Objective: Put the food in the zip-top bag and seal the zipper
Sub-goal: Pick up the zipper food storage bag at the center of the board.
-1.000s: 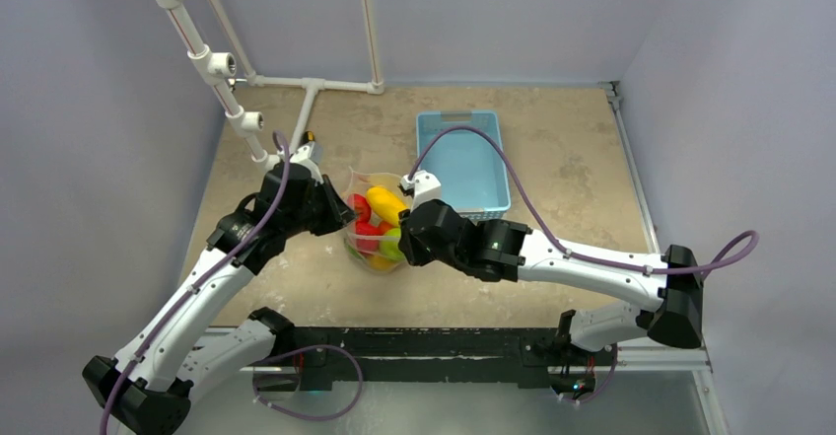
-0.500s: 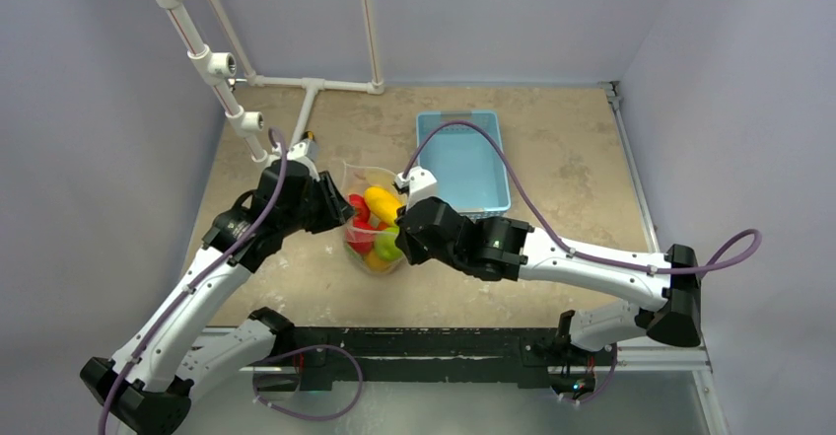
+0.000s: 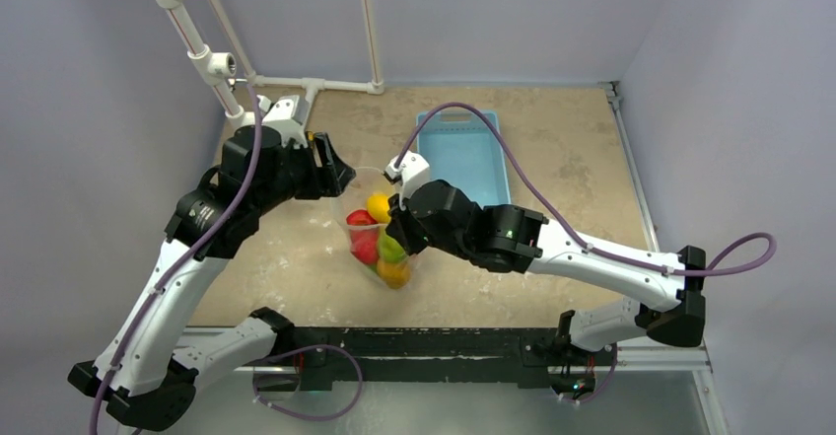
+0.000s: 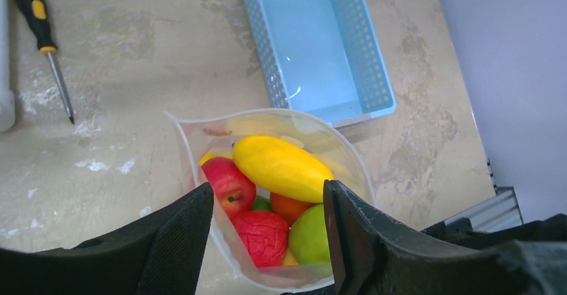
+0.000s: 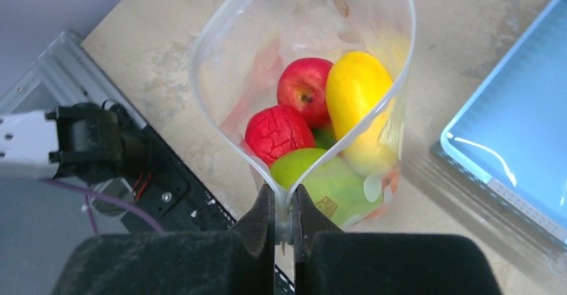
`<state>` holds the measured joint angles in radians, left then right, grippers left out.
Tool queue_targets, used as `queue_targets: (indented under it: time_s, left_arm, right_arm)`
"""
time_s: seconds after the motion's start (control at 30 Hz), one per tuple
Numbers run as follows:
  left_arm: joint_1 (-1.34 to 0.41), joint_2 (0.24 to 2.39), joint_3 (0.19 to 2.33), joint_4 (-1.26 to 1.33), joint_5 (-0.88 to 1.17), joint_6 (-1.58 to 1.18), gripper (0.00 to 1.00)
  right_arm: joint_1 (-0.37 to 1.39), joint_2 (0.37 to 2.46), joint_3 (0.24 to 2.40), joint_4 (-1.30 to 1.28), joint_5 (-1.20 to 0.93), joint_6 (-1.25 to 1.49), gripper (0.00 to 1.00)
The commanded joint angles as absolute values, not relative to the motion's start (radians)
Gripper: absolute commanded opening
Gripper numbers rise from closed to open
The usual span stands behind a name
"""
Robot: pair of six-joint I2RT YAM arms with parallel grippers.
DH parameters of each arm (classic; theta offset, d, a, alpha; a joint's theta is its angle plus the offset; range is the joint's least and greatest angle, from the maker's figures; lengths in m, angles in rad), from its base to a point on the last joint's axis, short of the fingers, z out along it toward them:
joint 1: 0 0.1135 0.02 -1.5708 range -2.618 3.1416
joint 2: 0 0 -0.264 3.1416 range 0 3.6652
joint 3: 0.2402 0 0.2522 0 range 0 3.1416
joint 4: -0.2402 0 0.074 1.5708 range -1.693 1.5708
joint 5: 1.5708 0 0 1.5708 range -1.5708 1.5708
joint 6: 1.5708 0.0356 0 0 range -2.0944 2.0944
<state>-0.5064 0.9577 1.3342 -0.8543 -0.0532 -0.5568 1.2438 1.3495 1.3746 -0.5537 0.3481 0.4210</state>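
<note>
No writing is legible. A small brownish mark on the green fruit (image 5: 334, 188) is too small to read.

The zip-top bag (image 3: 367, 186) hangs from the right end effector above the tabletop (image 3: 572, 159) with its mouth open, just beside the near left corner of the light-blue slotted basket (image 3: 463, 159). The food (image 3: 380, 246) lies inside the bag: a yellow fruit (image 4: 281, 168), a red apple (image 4: 227, 184) and a wrinkled red fruit (image 5: 277, 133) are on top. The lower pieces are covered, so they cannot be counted.

The right end effector (image 5: 284, 223) is clamped on the zipper (image 5: 408, 41) at the near end of the mouth. The left end effector (image 4: 266, 193) hangs over the bag with its jaws apart, gripping nothing. Its fingers (image 4: 180, 235) cut off the bag's lower part.

A screwdriver (image 4: 39, 31) with a black and yellow handle lies well to the bag's left. A white pipe frame (image 3: 315, 85) stands at the far edge.
</note>
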Motion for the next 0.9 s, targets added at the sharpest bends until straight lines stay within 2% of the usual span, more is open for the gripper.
queue_targets:
  time_s: [0.0, 0.37, 0.6, 0.87]
  left_arm:
    - [-0.509, 0.981, 1.396, -0.853, 0.107, -0.388, 0.61]
    - [-0.509, 0.917, 1.448, -0.793, 0.341, -0.155, 0.74]
    - [-0.51, 0.88, 1.441, -0.759, 0.462, -0.122, 0.77]
    - [-0.537, 0.852, 1.404, -0.736, 0.727, -0.088, 0.78]
  right_arm:
    - [1.25, 1.311, 1.429, -0.541, 0.249, 0.332, 0.0]
    - [1.253, 1.245, 1.485, -0.506, 0.043, 0.144, 0.0]
    - [1.253, 1.26, 1.529, -0.536, -0.106, 0.045, 0.0]
    - [1.253, 1.274, 1.602, -0.555, -0.255, -0.045, 0.0]
